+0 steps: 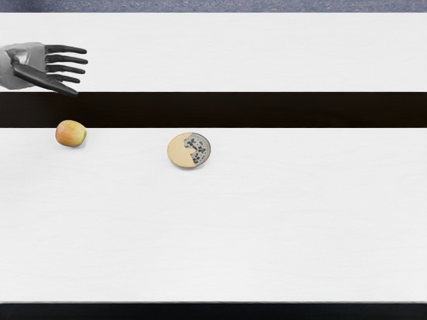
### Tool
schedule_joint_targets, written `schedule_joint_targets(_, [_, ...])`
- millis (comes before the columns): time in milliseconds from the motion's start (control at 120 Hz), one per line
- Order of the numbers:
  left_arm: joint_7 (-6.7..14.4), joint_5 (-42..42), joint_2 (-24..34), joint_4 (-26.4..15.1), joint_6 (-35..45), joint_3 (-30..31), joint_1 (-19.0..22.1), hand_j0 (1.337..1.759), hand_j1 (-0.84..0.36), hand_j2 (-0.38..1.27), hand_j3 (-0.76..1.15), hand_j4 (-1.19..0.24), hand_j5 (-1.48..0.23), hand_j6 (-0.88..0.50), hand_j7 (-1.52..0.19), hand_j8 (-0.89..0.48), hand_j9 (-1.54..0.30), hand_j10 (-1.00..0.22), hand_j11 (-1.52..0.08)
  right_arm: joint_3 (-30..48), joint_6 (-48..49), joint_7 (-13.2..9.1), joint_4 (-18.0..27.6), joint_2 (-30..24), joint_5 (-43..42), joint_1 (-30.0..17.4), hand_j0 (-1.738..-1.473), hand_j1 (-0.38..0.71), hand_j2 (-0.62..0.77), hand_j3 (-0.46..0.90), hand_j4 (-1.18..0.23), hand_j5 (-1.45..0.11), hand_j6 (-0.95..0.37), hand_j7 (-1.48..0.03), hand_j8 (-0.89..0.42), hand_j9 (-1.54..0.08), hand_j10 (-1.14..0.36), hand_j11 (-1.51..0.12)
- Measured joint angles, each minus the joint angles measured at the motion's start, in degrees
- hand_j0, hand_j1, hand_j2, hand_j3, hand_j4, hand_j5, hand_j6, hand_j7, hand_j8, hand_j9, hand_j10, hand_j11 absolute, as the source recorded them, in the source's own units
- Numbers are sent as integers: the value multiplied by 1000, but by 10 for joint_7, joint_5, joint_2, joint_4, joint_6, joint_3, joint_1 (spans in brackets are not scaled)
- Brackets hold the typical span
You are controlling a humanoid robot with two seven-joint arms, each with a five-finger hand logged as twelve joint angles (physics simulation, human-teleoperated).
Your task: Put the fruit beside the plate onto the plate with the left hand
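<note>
While the left hand (pixel 48 67) hovers — one fruit (pixel 71 133) neighbours one plate (pixel 179 152).

We see the left hand (pixel 41 65) only as far as the wrist; the picture's left edge cuts off its arm. The tabletop (pixel 267 220) runs out past both side edges. On the plate (pixel 179 152), the dark speckled patch is too small for us to make out.

Left hand (pixel 47 67) in at far left edge, only wrist and hand visible. Fingers (pixel 67 49) extended straight, spread slightly, pointing right, thumb lowest and angled down-right. Holding nothing. Right arm not visible.
</note>
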Motion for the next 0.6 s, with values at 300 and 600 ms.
schedule_joint_targets(300, [22, 35, 13, -4, 0, 7, -25, 1658, 54, 51, 0, -247, -321, -247, -321, -247, -321, -247, -320, -1, 0, 0, 0, 0, 0, 0, -1658, -318, -5, 0, -26, -34, -26, -34, -26, -34, -26, -34])
schedule_joint_targets(600, [75, 297, 29, -69, 0, 7, -99, 1658, 54, 50, 0, -249, -321, -249, -321, -249, -321, -248, -321, -1, 0, 0, 0, 0, 0, 0, -1658, -318, -5, 0, -26, -34, -26, -34, -26, -34, -26, -34])
